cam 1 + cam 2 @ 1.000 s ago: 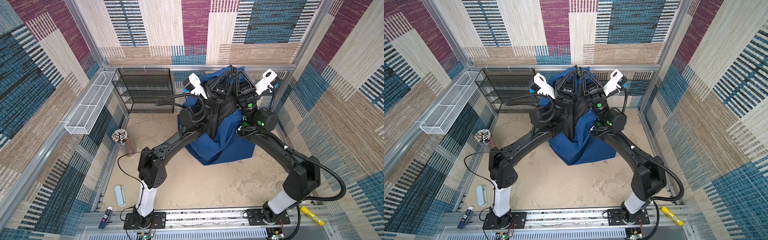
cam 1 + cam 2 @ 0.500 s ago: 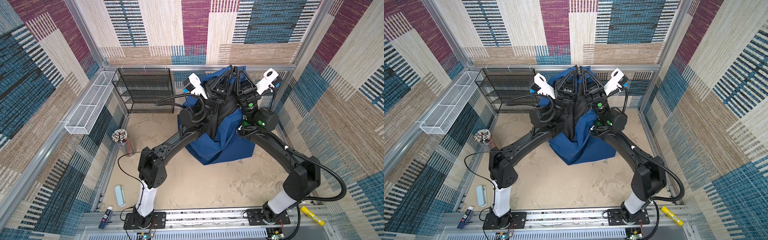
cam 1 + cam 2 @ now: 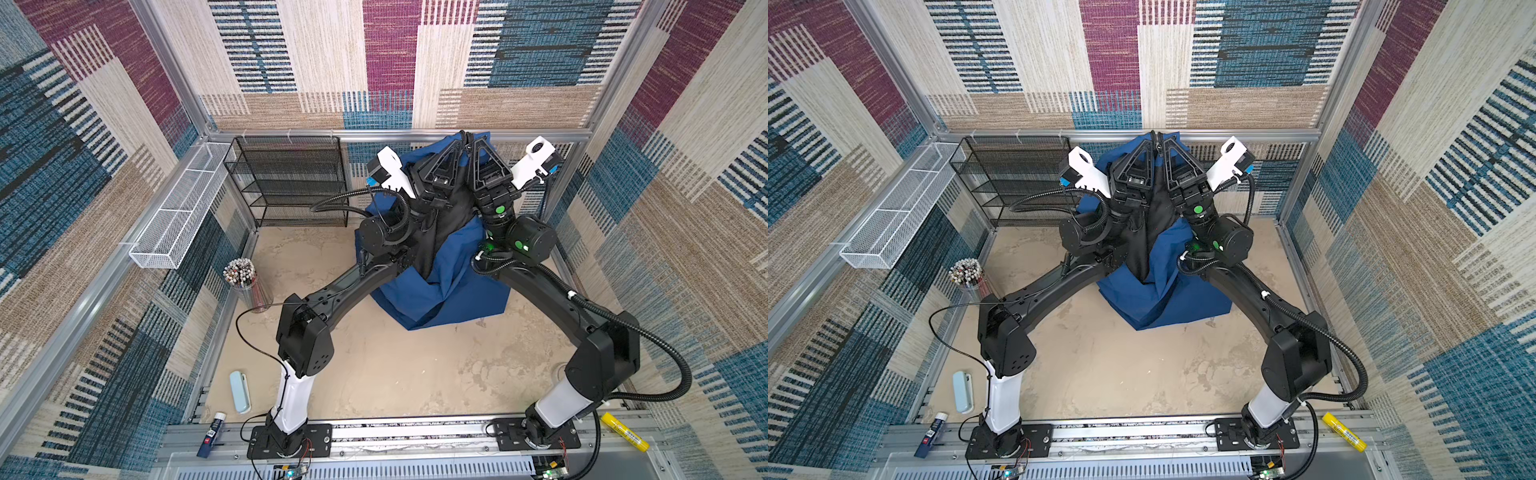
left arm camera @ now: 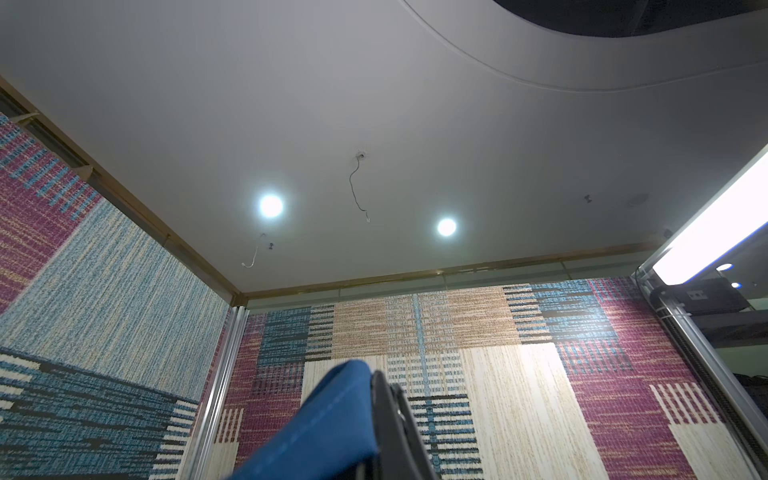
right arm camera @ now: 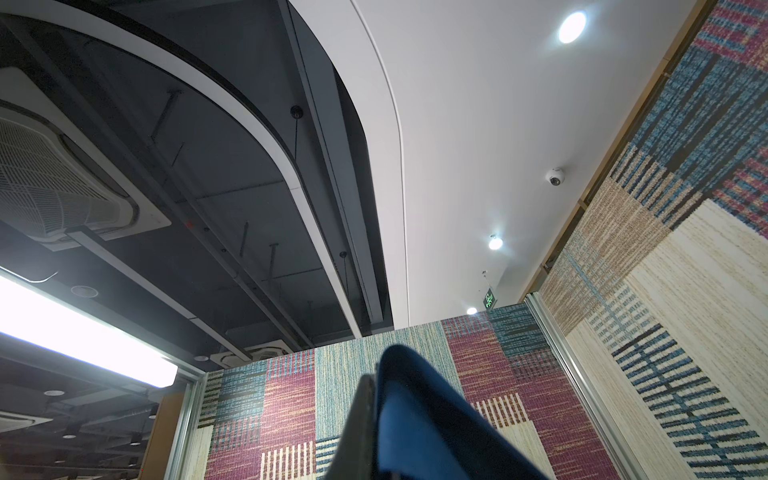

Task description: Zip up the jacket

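The navy blue jacket (image 3: 449,291) hangs from both grippers at the back middle of the table, and its lower part rests bunched on the tabletop. Its black lining (image 3: 440,232) shows between the two arms. Both grippers point upward, side by side and almost touching. My left gripper (image 3: 462,136) is shut on the jacket's top edge. Just to its right, my right gripper (image 3: 476,139) is shut on the neighbouring top edge. In the left wrist view blue cloth (image 4: 324,424) lies against a dark finger (image 4: 395,419). The right wrist view shows the same, cloth (image 5: 424,419) beside a finger (image 5: 361,419). The zipper is hidden.
A black wire shelf (image 3: 291,178) stands at the back left, and a white wire basket (image 3: 178,208) hangs on the left rail. A cup of pencils (image 3: 245,282), a pale blue case (image 3: 240,390) and a small tube (image 3: 210,432) sit along the left. A yellow marker (image 3: 625,430) lies front right.
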Controlling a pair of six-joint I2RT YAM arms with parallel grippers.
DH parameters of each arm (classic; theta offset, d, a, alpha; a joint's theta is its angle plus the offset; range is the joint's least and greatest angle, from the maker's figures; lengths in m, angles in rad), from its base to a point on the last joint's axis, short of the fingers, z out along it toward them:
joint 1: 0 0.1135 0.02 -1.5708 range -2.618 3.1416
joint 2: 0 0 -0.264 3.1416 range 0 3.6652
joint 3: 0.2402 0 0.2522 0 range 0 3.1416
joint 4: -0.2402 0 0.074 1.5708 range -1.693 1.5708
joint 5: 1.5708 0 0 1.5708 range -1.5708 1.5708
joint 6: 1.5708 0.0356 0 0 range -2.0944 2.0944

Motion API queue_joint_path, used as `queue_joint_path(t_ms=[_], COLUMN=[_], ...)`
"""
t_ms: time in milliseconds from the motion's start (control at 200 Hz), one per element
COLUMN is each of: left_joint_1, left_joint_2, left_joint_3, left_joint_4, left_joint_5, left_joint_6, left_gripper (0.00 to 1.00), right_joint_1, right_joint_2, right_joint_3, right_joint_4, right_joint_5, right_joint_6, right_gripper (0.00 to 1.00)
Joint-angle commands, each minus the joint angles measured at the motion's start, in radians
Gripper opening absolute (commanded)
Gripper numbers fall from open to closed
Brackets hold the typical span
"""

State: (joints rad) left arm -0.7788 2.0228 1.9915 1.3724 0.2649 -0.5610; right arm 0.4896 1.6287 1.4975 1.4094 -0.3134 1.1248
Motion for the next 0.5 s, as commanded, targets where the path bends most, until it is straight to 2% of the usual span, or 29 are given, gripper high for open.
queue_joint_path(t_ms=[0,496], left_joint_1=[-0.002,-0.007], left_joint_2=[-0.004,-0.001], left_joint_3=[0.01,0.01], left_joint_4=[0.036,0.036], left_joint_5=[0.002,0.009], left_joint_6=[0.021,0.024], left_gripper=[0.0,0.0], right_joint_1=[0.001,0.003], right_joint_2=[-0.004,0.006], right_joint_3=[-0.003,0.021], right_joint_4=[0.441,0.442], right_joint_5=[-0.008,-0.008], right_joint_6=[0.011,0.01], right_gripper=[0.0,0.0])
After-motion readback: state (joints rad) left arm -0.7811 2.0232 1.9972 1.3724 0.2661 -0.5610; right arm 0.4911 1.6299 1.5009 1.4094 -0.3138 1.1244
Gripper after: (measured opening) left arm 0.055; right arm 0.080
